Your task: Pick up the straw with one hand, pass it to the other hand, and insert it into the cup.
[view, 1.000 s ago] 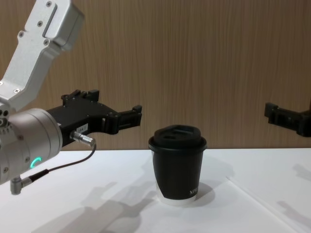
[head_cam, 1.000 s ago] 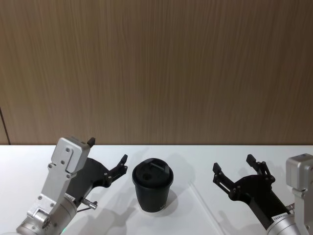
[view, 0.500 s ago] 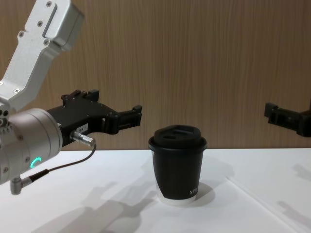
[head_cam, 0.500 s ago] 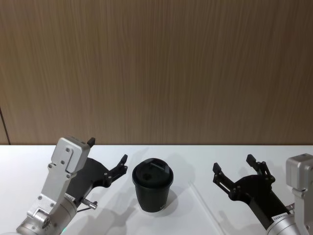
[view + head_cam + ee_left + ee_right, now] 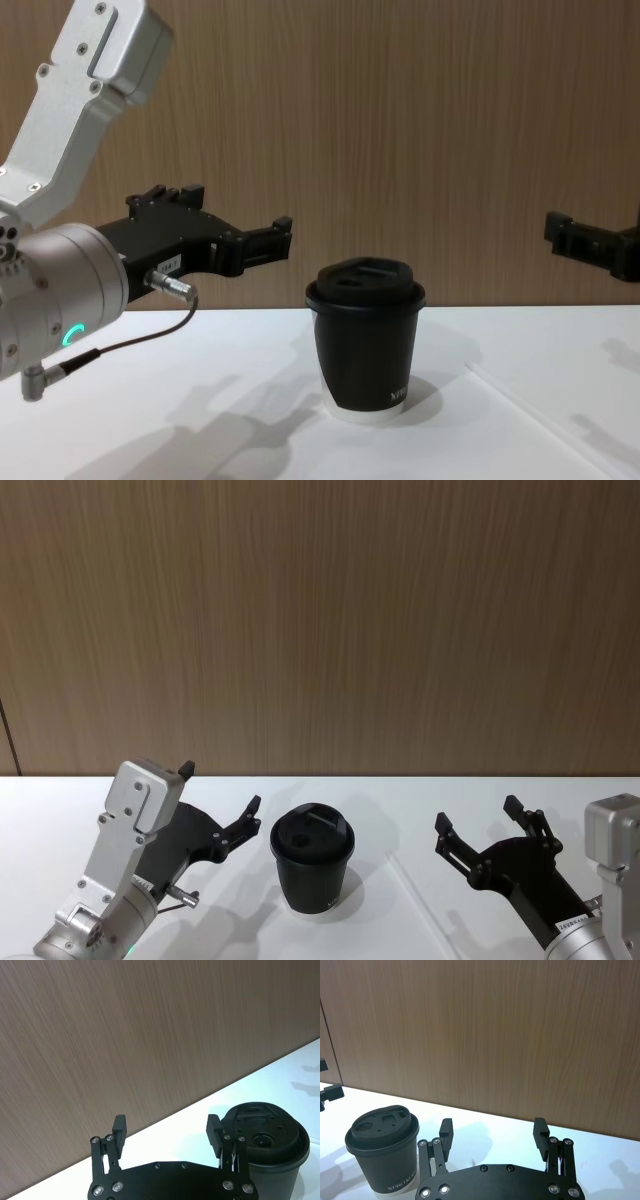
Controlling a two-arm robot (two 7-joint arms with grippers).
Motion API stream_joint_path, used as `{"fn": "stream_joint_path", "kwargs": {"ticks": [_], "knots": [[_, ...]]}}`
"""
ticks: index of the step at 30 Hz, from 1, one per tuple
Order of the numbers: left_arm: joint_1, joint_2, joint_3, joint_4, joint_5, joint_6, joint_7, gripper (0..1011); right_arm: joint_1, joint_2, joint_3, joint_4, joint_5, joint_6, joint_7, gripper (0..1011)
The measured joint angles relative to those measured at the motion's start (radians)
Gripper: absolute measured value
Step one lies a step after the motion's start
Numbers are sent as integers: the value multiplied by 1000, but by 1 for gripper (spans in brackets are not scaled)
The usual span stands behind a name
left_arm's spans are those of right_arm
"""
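The black cup (image 5: 312, 865) with its domed lid stands upright on the white table (image 5: 60, 820), midway between my two arms. The straw (image 5: 530, 412) is a faint thin white line lying flat on the table, to the right of the cup (image 5: 365, 340) and running toward the front. My left gripper (image 5: 220, 787) hovers open and empty just left of the cup, above the table. My right gripper (image 5: 478, 814) hovers open and empty to the cup's right, above the straw's area. The wrist views show each gripper (image 5: 166, 1122) (image 5: 493, 1125) with spread fingers and the cup (image 5: 265, 1135) (image 5: 382, 1150) beside it.
A wood-panelled wall (image 5: 320, 620) rises directly behind the table. A dark cable with a silver plug (image 5: 165, 283) hangs from the left wrist, whose green ring (image 5: 70, 335) glows. The table has bare room in front of and beside the cup.
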Motion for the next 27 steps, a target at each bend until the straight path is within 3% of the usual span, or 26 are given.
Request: {"fn": "stream_joint_path", "kwargs": {"ticks": [18,27], "knots": [[0,0,0,0,0,0,0,1003,0,3,1,-4,0,6,3,1001],[0,0,0,0,0,0,0,1003,11,35,15,-61,13,112,29,1001]]}}
